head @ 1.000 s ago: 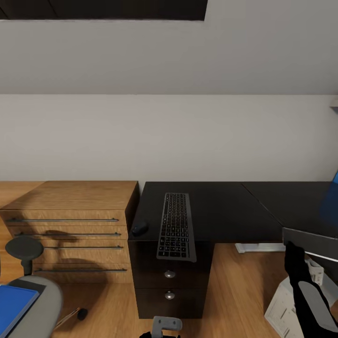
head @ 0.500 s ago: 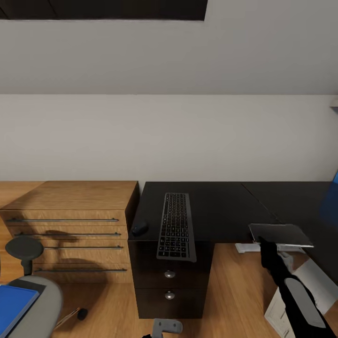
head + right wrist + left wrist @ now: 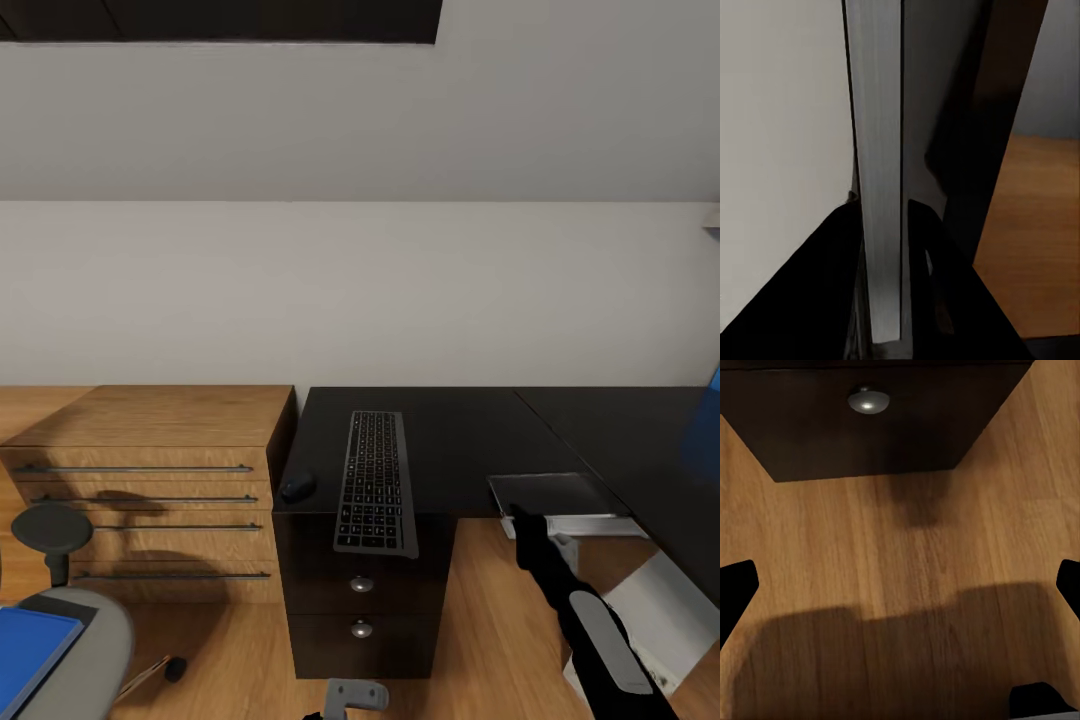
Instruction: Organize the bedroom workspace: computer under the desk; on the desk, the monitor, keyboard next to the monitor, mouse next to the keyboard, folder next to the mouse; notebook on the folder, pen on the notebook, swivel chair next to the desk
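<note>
Glossy black, the desk (image 3: 470, 440) carries the keyboard (image 3: 375, 482) with the mouse (image 3: 298, 487) just left of it, while the right gripper (image 3: 522, 520) (jaws clamped on the notebook (image 3: 548, 494)) hovers right of the keyboard, so I judge keep it level and lower gently.

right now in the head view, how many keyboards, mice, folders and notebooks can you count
keyboard: 1
mouse: 1
folder: 1
notebook: 1
total: 4
</note>
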Controlling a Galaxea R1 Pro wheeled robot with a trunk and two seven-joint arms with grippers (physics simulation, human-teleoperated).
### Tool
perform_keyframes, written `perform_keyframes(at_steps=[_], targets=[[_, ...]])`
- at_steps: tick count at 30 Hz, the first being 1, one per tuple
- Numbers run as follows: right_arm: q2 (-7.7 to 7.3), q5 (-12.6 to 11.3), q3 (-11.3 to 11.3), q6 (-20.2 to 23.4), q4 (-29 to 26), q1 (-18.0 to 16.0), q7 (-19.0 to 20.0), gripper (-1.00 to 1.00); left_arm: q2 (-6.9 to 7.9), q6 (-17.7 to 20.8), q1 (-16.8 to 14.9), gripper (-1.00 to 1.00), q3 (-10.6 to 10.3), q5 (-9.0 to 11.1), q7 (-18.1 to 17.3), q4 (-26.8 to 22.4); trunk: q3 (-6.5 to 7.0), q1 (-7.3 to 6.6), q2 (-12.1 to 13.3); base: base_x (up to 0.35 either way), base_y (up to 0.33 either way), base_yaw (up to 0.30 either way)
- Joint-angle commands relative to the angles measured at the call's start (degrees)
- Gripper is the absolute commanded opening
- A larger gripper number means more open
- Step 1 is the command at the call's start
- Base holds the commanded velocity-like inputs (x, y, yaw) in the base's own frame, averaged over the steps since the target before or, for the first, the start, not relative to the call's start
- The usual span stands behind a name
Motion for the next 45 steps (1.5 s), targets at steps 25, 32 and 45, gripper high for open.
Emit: perform_keyframes(at_steps=[25,32,45], targets=[[3.25,-0.30,1.41,0.14,1.14,-0.03,4.68,-1.00,0.00,0.08,-0.02,1.00,0.23,0.61,0.52,-0.20,-0.04,0.00,-0.02,0.000,0.000,0.000],[3.37,-0.36,1.87,0.14,2.78,-0.03,5.05,-1.00,0.00,0.03,-0.01,1.00,0.26,0.56,0.52,-0.26,-0.04,0.00,-0.02,0.000,0.000,0.000],[3.45,-0.34,6.14,0.08,4.32,-0.03,5.03,-1.00,0.00,-0.05,-0.02,1.00,0.31,0.53,0.54,-0.41,-0.04,0.00,-0.02,0.000,0.000,0.000]])
